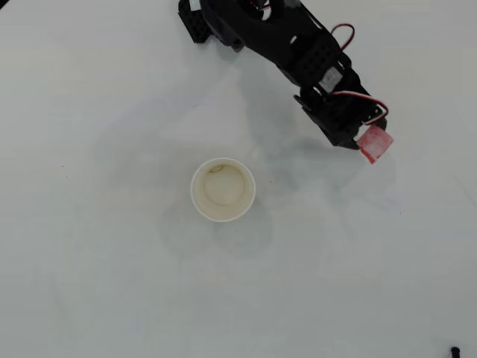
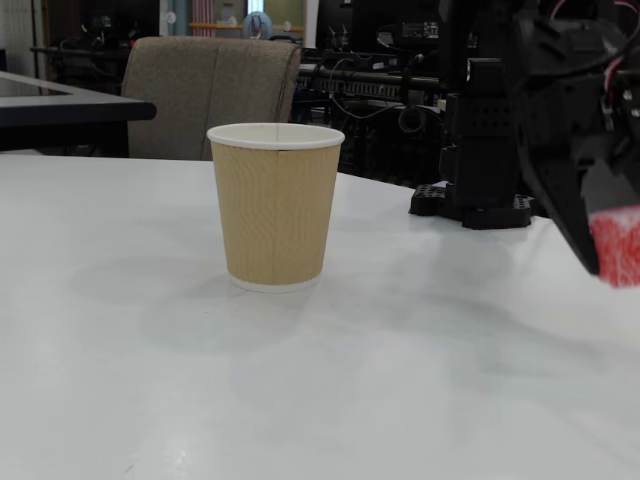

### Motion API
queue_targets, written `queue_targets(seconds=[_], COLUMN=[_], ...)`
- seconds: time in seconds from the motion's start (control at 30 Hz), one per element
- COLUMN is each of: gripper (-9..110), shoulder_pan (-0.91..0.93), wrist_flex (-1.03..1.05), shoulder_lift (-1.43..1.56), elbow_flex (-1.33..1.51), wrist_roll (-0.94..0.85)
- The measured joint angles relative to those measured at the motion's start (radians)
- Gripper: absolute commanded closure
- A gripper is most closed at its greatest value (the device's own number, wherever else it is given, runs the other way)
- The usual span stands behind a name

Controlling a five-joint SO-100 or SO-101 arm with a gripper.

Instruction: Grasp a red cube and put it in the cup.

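The red cube (image 1: 376, 143) (image 2: 618, 246) hangs above the white table, held at the tip of my black gripper (image 1: 367, 140) (image 2: 606, 240), which is shut on it. In the fixed view the cube floats well clear of the tabletop at the right edge. The cup (image 1: 223, 189) stands upright in the middle of the table, a cream ring from above, with a tan ribbed wall (image 2: 275, 205) in the fixed view. The gripper with the cube is to the right of the cup and a little farther back in the overhead view, roughly two cup widths away.
The arm's black base (image 1: 200, 21) (image 2: 480, 205) sits at the table's far edge. A grey chair (image 2: 215, 95) and a dark table (image 2: 70, 108) stand behind the table. A small dark object (image 1: 455, 350) lies at the lower right corner of the overhead view.
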Motion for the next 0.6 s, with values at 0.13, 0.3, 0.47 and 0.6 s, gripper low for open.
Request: queue_targets(seconds=[0.13,0.3,0.47,0.6], gripper=[92,92,92,92], shoulder_pan=[0.032,0.048,0.083,0.127], wrist_flex=[0.028,0.051,0.051,0.051], shoulder_lift=[0.13,0.27,0.328,0.333], elbow_flex=[0.074,0.132,0.141,0.141], wrist_roll=[0.0,0.0,0.0,0.0])
